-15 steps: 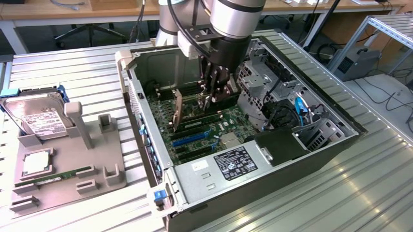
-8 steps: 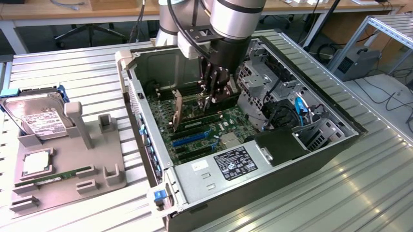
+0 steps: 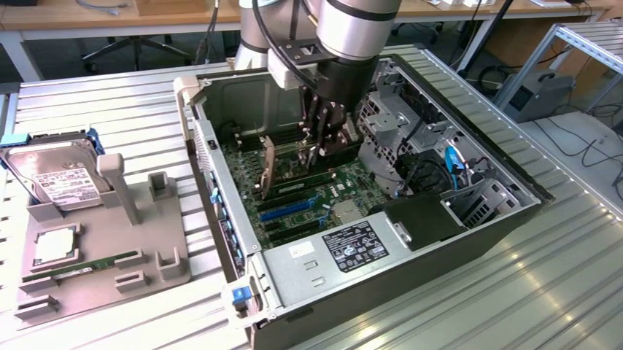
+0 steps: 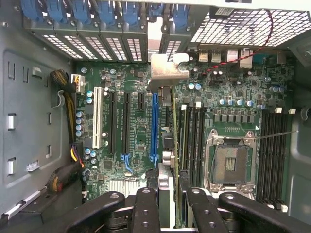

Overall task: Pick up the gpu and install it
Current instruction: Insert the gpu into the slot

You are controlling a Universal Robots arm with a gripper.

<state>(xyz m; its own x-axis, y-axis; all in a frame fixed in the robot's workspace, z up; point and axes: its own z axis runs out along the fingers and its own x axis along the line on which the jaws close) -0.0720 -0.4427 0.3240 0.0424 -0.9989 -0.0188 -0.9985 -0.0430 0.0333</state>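
Jaws of the gripper (image 4: 167,194) are closed on the gpu (image 4: 167,141), pinching the thin card edge-on between black, ribbed-looking fingers (image 4: 146,206). In the wrist view the card stands on its long edge over the motherboard (image 4: 136,145), just beside the blue expansion slot (image 4: 154,126), and its bent silver bracket (image 4: 167,70) reaches the row of perforated slot covers at the back wall of the case. Whether the card sits fully in a slot cannot be told.

That view also lays out the green board's detail: a white slot (image 4: 98,116), black slots, small cylindrical capacitors, the square metal-framed CPU socket (image 4: 228,162) and long black memory slots.

From the exterior view the wider setting appears: the grey arm (image 3: 351,29) reaching down into the open steel computer case (image 3: 292,281), which lies on a ribbed aluminium surface (image 3: 98,95). At that view's left, well apart from the case, a grey plastic holder (image 3: 146,248) carries a silver hard drive (image 3: 58,182) with a white label and a narrow green memory stick (image 3: 83,268). Here the gpu (image 3: 268,171) shows as a dark upright board under the gripper (image 3: 316,149).
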